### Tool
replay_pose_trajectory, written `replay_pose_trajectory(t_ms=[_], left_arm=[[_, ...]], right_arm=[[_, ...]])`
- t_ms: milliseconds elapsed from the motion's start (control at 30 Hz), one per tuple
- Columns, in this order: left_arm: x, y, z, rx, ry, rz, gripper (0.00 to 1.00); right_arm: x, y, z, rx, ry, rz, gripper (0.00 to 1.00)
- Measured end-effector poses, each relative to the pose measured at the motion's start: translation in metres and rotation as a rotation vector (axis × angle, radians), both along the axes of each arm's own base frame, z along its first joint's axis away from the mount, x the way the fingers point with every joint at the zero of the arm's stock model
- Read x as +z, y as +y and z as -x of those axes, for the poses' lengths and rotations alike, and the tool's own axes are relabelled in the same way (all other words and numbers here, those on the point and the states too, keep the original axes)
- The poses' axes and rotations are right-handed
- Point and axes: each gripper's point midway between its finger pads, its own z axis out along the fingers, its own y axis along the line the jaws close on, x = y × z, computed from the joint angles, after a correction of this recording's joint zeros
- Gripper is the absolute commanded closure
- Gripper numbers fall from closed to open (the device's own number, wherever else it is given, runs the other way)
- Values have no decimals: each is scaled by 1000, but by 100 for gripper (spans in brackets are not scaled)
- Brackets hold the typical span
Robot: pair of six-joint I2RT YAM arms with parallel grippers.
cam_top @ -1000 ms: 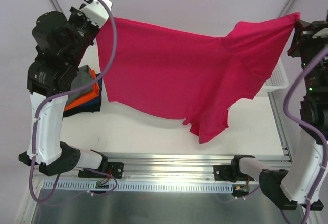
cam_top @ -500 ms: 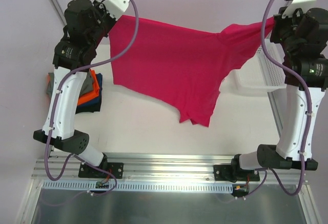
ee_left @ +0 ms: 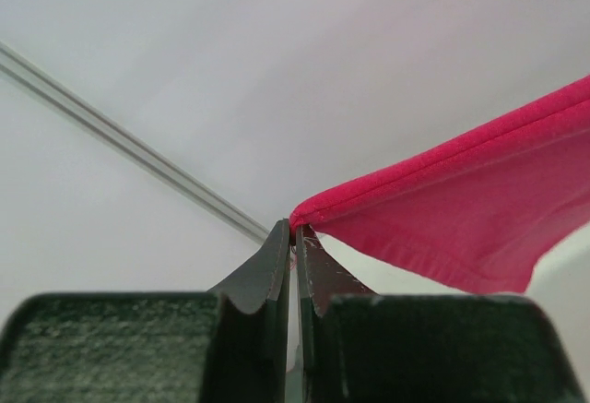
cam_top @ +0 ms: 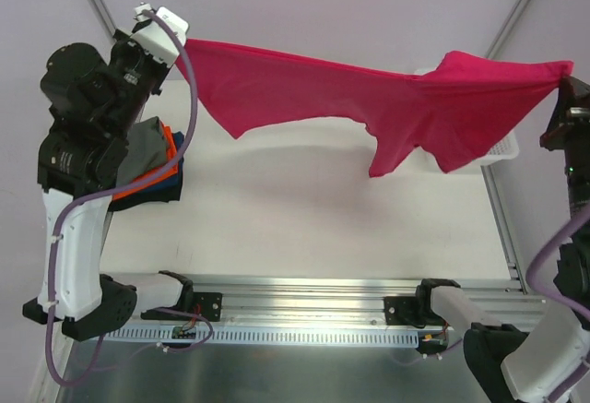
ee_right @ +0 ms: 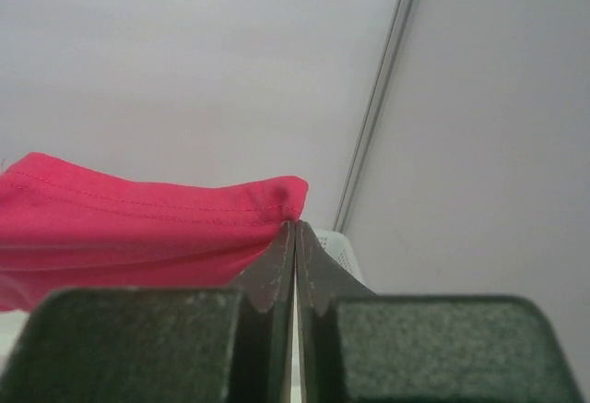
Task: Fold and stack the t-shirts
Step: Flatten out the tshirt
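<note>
my left end effector (ee_left: 293,230) and right end effector (ee_right: 295,226), each pinched shut on an edge of the magenta t-shirt (cam_top: 304,89), which is stretched in the air between them above the tabletop (cam_top: 304,228). to lay it well, i judge: even tension, hanging edge down first, beside the folded stack (cam_top: 152,168).

We log the magenta-pink t-shirt (cam_top: 369,99) as plain, no print, hem stitching the same pink. At nine o'clock a pile: grey shirt (cam_top: 147,142) on top, orange shirt (cam_top: 138,182) beneath, navy shirt (cam_top: 159,193) lowest. Basket (cam_top: 502,150) at three o'clock, white. Left arm (cam_top: 76,237) white and black, cable (cam_top: 194,89) purple.
</note>
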Motion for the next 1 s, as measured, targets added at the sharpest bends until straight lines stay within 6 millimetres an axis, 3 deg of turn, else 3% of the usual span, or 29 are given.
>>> replay_pose_trajectory(t_ms=[133,300,467,567,700,767,867,1000], left_arm=[[15,6,21,-5,-50,16,100],[25,8,24,-4,-76,19,100],[17,3,2,-1,-51,-24,100],[0,2,-25,7,-20,-50,100],[-48,2,-86,9,92,-84,100],[-83,0,-126,3,167,-97,100],[-144,-2,-180,-8,292,-120,100],[-239,-2,-245,-27,463,-167,100]], right_arm=[[12,-1,21,-9,-53,4,100],[19,-7,17,-43,-70,55,99],[30,-13,-7,-84,-94,143,100],[27,-16,-40,-98,-76,199,100],[-5,-18,-108,-90,37,234,100],[-35,-17,-150,-71,132,242,100],[-92,-16,-214,-34,292,261,100],[-188,-15,-289,15,531,278,100]])
